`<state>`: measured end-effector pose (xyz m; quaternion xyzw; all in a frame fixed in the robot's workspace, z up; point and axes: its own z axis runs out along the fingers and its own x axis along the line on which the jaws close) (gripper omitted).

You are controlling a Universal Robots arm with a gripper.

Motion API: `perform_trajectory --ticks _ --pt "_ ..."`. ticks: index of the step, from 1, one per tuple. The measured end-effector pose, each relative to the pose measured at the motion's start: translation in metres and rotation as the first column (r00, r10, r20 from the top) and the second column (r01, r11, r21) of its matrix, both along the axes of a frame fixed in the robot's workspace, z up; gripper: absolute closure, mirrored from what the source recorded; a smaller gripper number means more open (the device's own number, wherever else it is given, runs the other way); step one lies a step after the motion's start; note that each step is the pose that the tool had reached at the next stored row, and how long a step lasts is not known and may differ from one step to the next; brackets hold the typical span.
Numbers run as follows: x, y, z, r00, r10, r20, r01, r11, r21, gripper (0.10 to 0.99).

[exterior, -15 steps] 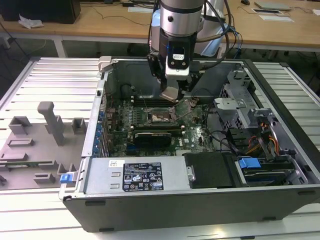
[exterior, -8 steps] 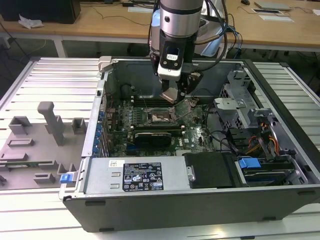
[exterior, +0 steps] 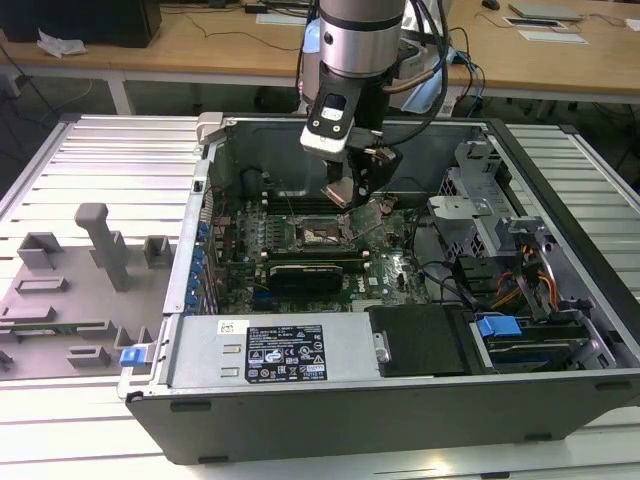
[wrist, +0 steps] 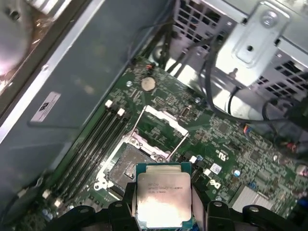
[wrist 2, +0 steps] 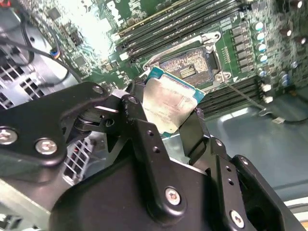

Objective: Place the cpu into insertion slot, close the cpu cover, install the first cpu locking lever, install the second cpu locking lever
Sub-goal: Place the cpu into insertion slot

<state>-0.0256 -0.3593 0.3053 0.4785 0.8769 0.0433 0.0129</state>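
Listener: What is closest, and what does it hold?

Describer: Black jointed gripper (wrist 2: 164, 111), its fingers clamped on two opposite edges of the cpu (wrist: 163, 199). The cpu is a flat square chip with a matte silver lid and a green rim, held in the air.

Listener: And beyond it?

Describer: Insertion slot (exterior: 322, 234), square and black-rimmed, its glinting contacts bare. It sits on the green motherboard (exterior: 390, 270), at seven o'clock from the gripper in the exterior view. The thin grey metal cpu cover (wrist: 166, 120) stands raised off it. Everything lies inside an open dark metal computer case (exterior: 420, 410).
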Motion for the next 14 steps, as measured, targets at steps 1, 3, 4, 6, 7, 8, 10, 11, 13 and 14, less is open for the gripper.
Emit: perform_trajectory --ticks 1,3,4,6,7,8,10,11,13,14 --pt "0.0000 0.0000 -0.0002 0.9999 -0.016 0.0000 0.016 0.9999 0.000 0.545" --pt "0.0000 0.0000 -0.0008 0.9983 -0.059 0.0000 0.059 0.9983 0.000 0.545" --pt "0.0000 0.0000 -0.0011 0.9967 -0.082 0.0000 0.082 0.9967 0.000 0.545" --pt "0.0000 0.0000 -0.0017 0.9922 -0.125 0.0000 0.125 0.9922 0.000 0.545" --pt "0.0000 0.0000 -0.0021 0.9882 -0.153 0.0000 0.153 0.9882 0.000 0.545" --pt "0.0000 0.0000 -0.0028 0.9797 -0.200 0.0000 0.200 0.9797 0.000 0.545" --pt "0.0000 0.0000 -0.0039 0.9636 -0.267 0.0000 0.267 0.9636 0.000 0.545" --pt "0.0000 0.0000 -0.0045 0.9539 -0.300 0.0000 0.300 0.9539 0.000 0.545" --pt "0.0000 0.0000 -0.0054 0.9405 -0.340 0.0000 0.340 0.9405 0.000 0.545" --pt "0.0000 0.0000 -0.0061 0.9329 -0.360 0.0000 0.360 0.9329 0.000 0.545"
